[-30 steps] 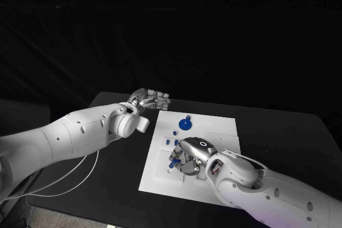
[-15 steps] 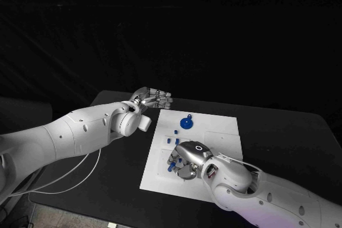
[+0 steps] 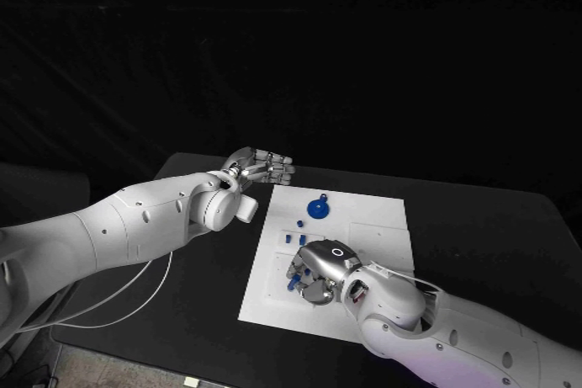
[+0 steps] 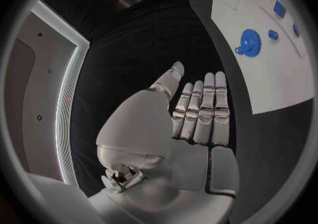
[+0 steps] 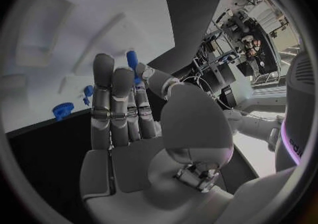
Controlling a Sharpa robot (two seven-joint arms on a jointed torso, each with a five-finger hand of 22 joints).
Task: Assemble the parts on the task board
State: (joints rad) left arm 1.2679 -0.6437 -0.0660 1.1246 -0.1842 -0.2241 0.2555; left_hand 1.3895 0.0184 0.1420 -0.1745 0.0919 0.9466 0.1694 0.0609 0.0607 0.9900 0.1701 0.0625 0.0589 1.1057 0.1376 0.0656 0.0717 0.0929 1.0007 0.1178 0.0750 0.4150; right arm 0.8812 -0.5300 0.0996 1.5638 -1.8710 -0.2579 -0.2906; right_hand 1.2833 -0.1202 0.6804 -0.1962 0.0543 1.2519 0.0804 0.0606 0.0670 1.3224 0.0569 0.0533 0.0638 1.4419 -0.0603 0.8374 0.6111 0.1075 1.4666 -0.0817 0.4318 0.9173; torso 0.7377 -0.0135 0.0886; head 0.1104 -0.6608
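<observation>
On the task board (image 3: 364,228), right hand (image 3: 318,273) pinching a blue part (image 5: 132,59), left hand (image 3: 258,168) released, fingers straight.

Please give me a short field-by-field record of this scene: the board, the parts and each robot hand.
task board: white plate on the black table
gear part: blue, round, on the board's far end
right robot hand: over the board's near half, pinches a small blue part
left robot hand: beyond the board's far left corner, fingers straight, holds nothing
</observation>
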